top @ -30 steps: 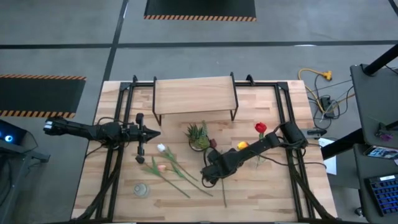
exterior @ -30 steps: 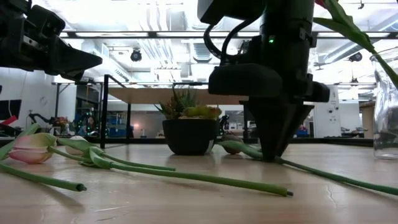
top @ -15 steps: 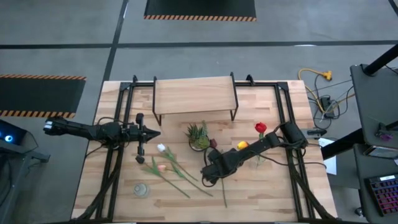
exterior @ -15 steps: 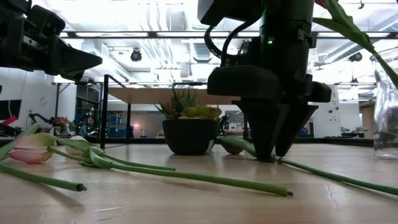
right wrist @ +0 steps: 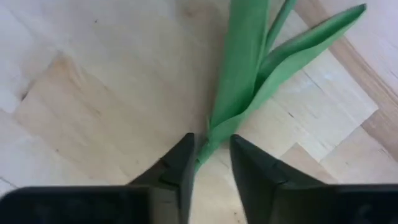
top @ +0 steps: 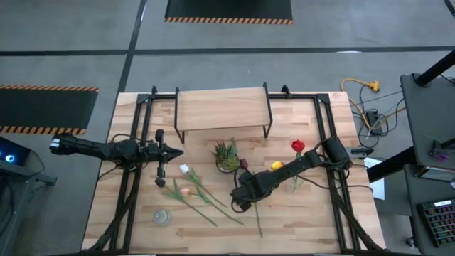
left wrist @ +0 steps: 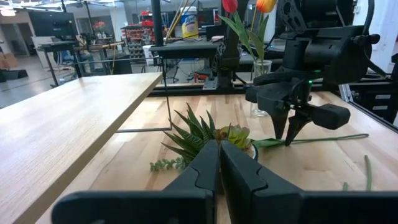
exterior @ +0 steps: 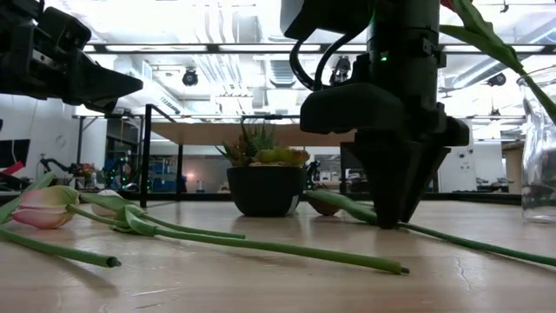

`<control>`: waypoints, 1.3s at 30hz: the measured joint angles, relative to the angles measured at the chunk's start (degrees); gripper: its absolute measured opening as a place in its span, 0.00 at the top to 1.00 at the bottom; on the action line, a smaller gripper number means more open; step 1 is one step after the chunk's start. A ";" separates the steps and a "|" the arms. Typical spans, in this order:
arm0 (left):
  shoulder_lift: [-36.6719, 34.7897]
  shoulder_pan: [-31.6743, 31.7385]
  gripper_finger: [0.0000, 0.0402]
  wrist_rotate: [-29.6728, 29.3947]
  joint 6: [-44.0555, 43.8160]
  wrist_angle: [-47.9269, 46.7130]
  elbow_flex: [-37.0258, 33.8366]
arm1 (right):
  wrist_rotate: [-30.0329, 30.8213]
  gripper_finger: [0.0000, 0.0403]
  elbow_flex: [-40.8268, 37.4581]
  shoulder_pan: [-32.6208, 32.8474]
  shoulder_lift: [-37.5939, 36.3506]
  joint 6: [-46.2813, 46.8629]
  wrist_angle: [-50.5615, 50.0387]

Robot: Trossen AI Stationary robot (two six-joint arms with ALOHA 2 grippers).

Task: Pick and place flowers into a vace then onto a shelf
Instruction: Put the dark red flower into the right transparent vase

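Industrial lab: hazard-striped floor mats, exposed ceiling ducts.

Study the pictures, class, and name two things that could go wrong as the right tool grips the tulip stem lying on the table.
1. The right tool has its fingers on either side of a thin stem and leaf, close to the tabletop. The stem could slip out, or only the leaf might be caught.
2. The potted plant and the vase already holding two tulips stand near. Lifting the long stem might knock either one.
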 joint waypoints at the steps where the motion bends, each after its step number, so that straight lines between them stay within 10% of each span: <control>1: 0.00 -0.01 1.00 0.00 0.00 0.00 -0.02 | -0.09 0.84 0.18 0.01 0.03 -0.35 -0.09; 26: 0.00 0.01 1.00 0.00 -0.02 0.00 -0.02 | 0.13 0.97 19.00 3.25 0.46 -6.39 -16.74; 39: 0.00 0.01 1.00 0.00 -0.02 0.02 -0.02 | 23.71 0.97 35.70 12.53 0.32 -18.83 -23.00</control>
